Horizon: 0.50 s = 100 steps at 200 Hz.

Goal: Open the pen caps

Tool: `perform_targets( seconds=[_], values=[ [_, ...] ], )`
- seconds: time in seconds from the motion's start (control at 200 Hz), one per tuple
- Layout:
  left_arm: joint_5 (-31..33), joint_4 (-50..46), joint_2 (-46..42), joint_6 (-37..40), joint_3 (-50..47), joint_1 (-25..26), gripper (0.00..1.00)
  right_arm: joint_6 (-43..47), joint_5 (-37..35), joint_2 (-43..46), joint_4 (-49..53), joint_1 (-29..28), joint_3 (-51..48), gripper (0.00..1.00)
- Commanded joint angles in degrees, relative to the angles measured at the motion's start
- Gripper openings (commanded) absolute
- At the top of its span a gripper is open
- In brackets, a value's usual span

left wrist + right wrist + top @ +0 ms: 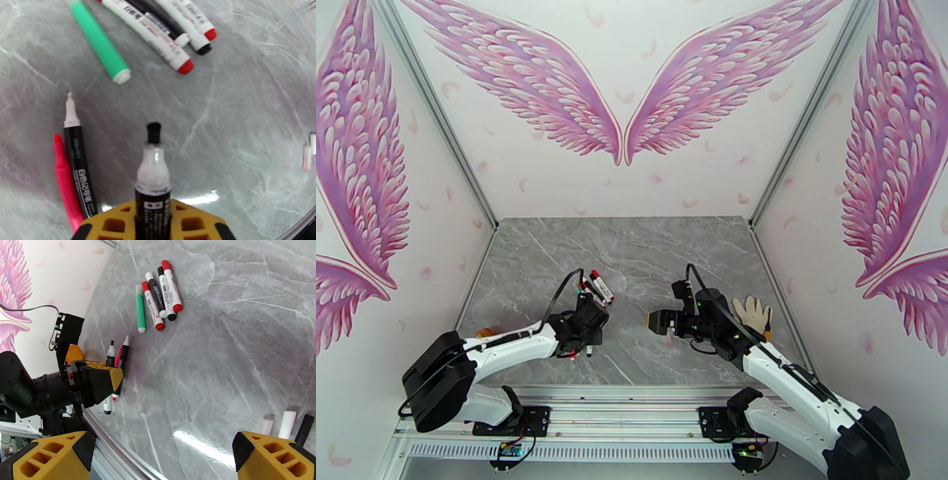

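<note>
While my left hand (pixel 153 215) pinches one black-tipped pen (pixel 153 173) with its nib bare, I count two more uncapped pens lying side by side near it on the bench (pixel 237 118), one black (pixel 79 165) and one pinkish-red (pixel 65 185), and five pens (pixel 158 299) clustered farther out. My right hand (pixel 164 447) is spread wide, holding nothing. Three loose pen caps, one pinkish (pixel 266 426), one white (pixel 287 424) and one black (pixel 305 428), lie just beside one of its fingers.
</note>
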<state>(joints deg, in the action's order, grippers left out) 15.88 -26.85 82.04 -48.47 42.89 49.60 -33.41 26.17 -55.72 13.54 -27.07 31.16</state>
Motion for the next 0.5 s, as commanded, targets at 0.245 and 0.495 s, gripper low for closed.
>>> perform_targets(
  seconds=[0.245,0.495],
  values=[
    [4.47,-5.52,6.20,-0.86,4.80,-0.21,0.24,0.36,-0.37,-0.17,1.69,-1.10,0.47,0.99],
    [5.16,-6.15,8.18,-0.90,5.93,-0.12,0.27,0.47,-1.42,1.24,3.92,-1.33,1.08,0.99]
  ],
)
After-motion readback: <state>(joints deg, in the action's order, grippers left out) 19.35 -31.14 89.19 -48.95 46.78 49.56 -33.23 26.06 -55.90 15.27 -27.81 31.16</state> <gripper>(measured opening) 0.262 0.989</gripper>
